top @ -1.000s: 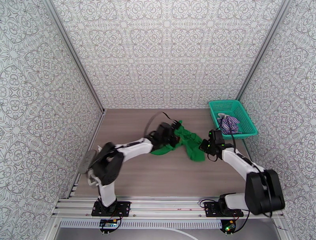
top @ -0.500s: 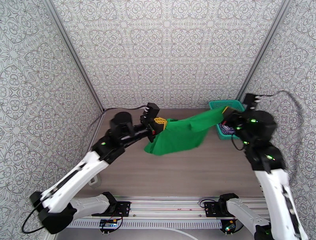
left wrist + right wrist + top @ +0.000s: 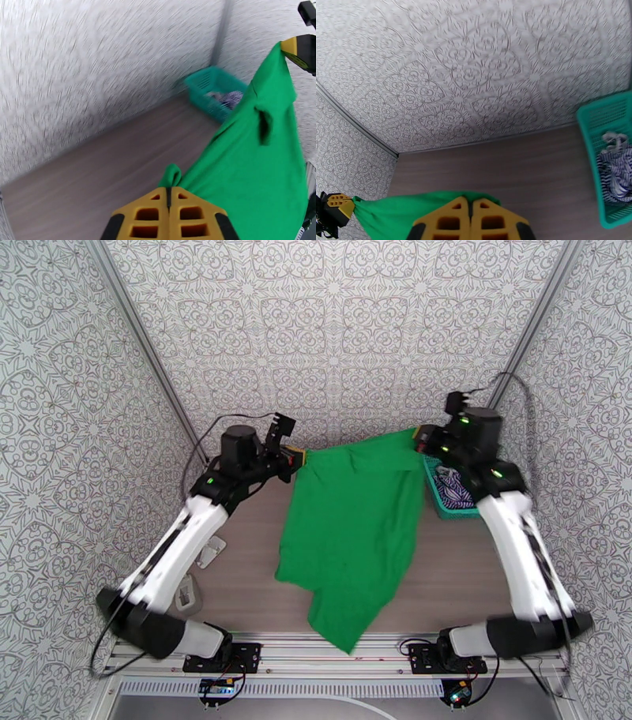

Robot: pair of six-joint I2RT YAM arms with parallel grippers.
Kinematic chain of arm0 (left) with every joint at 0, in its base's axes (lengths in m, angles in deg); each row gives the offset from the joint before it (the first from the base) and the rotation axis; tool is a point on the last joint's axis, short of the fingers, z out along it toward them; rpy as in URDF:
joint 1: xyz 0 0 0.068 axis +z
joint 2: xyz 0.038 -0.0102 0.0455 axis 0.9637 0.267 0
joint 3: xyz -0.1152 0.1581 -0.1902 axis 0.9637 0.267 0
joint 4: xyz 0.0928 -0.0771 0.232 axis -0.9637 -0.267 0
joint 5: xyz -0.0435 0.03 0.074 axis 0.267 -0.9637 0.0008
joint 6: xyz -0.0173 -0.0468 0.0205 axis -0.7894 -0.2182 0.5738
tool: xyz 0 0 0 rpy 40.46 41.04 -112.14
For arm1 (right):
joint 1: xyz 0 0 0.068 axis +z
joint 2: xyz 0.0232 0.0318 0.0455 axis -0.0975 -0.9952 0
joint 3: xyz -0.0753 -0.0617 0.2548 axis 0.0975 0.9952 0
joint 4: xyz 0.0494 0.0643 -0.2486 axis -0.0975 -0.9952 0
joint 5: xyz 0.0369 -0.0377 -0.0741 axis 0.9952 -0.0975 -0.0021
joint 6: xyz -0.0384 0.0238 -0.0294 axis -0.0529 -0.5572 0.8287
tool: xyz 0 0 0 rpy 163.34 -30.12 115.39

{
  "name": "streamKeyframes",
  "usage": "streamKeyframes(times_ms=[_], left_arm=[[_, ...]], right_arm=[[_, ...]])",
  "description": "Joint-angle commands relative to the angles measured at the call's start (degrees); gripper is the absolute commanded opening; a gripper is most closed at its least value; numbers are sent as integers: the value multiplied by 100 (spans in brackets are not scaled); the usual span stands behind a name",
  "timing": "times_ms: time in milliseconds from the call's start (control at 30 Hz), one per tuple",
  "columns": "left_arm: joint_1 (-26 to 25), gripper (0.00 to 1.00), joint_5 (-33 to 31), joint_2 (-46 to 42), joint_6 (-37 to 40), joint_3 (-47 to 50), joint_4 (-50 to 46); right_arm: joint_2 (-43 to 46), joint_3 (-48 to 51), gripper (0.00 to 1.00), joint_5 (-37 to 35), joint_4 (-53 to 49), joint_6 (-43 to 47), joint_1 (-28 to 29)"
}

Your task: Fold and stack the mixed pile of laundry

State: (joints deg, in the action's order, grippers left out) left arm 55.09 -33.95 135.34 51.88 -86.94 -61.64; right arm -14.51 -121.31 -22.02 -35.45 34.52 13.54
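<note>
The left gripper (image 3: pixel 294 455) is lifted above the wooden table (image 3: pixel 237 564), its yellow fingers pinched tight on one top corner of the bright green cloth (image 3: pixel 351 532). The cloth hangs spread between the two arms, its lower edge drooping toward the near rail. The right gripper (image 3: pixel 420 442) clamps the opposite top corner likewise. Beside it, the purple-and-white striped shirt (image 3: pixel 456 491) lies crumpled inside the teal mesh basket (image 3: pixel 460 513) at the table's far right corner.

no readable text, labels, brands or numbers anywhere
</note>
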Motion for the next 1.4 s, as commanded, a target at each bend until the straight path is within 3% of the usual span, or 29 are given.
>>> streamKeyframes(times_ms=[0,133,233,267,333,400,567,700,833,967,1067,1167,1267,1367], left_arm=[[41,0,-156,-37,166,-1233,258],[-139,0,-475,-301,615,-1676,192],[-463,0,-923,-781,935,-1194,26],[-601,6,-1116,-975,996,-869,19],[-980,22,-1697,-1493,971,117,102],[-1359,37,-2334,-2002,474,1251,294],[-2029,76,-2222,-3010,-1219,4221,861],[-2212,79,-2086,-3001,-2434,5502,1147],[-1620,76,-1717,-2540,-3158,5775,1205],[-971,76,-1531,-2058,-3349,5565,1153],[-303,79,-1258,-1634,-3239,5345,1091],[349,72,-1137,-941,-2901,4879,836],[562,67,-1517,-283,-2536,4324,435],[593,74,-1528,375,-2310,3978,518]], right_arm=[[-148,-993,0,413,949,-330,-30],[-166,-1700,0,725,1026,-451,-21],[200,-1468,0,870,864,-372,-21],[373,-1240,0,867,800,-322,-21],[854,-522,0,785,597,-117,-17],[1383,431,0,663,436,23,-21],[2574,3335,0,117,-231,373,-21],[2948,5329,0,-227,-405,304,-21],[2884,6206,0,-517,-292,66,-21],[2750,6197,0,-693,-231,53,-21],[2620,5976,0,-838,-346,191,-21],[2512,5824,0,-934,-391,290,-21],[2452,5730,0,-1068,-510,339,-21],[2516,5768,0,-1286,-574,314,-28]])
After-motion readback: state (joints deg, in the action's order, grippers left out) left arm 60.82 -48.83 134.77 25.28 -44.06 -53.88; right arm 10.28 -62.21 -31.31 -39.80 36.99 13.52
